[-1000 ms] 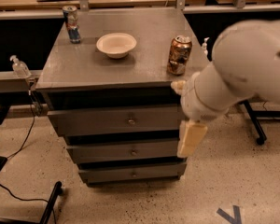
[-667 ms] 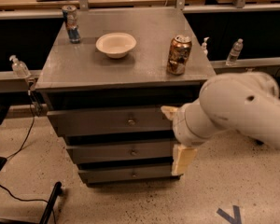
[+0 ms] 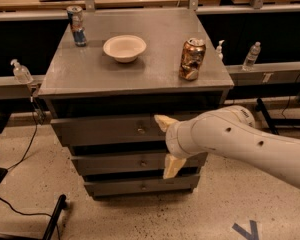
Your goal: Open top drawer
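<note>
The top drawer (image 3: 105,130) is a wide grey front with a small brass knob (image 3: 141,130) at its centre, the highest of three stacked under the grey cabinet top. It looks shut, flush with the frame. My gripper (image 3: 167,145) hangs on the white arm just right of the knob, in front of the drawer fronts. Its two cream fingers (image 3: 163,122) are spread wide apart, one level with the top drawer, one down at the middle drawer. It holds nothing.
On the cabinet top (image 3: 90,74) stand a white bowl (image 3: 124,48), a crushed brown can (image 3: 192,59) and a blue can (image 3: 77,26). The middle drawer (image 3: 115,162) and bottom drawer (image 3: 135,186) sit below. Bottles (image 3: 251,56) stand on a rail behind; a black chair base (image 3: 55,219) is at lower left.
My arm has swung left and down in front of the cabinet. The gripper has moved from the cabinet's right edge toward the top drawer's knob. The drawers have not moved.
</note>
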Controlling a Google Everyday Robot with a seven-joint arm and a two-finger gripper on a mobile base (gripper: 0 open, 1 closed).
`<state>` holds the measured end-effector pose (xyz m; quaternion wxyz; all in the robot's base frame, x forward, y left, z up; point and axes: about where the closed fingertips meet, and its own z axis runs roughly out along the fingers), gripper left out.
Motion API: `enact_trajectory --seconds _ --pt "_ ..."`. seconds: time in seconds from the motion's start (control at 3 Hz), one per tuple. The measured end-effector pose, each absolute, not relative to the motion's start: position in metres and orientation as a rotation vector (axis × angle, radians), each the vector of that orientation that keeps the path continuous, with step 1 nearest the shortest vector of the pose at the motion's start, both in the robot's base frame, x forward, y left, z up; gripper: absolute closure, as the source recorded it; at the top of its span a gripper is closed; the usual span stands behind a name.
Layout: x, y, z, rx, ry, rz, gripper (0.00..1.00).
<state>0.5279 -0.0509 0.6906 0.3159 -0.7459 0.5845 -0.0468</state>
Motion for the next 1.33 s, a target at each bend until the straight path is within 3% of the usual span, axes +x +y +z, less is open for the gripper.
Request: enact_trajectory --seconds 0.67,1.0,1.33 --pt "0.615 -0.028 0.69 -1.851 1.506 -0.253 0.0" --pt "0.634 -0.022 0.665 -1.891 1.54 -0.253 0.11" --pt "0.638 -0.018 0.644 -1.926 1.577 -0.206 0.32"
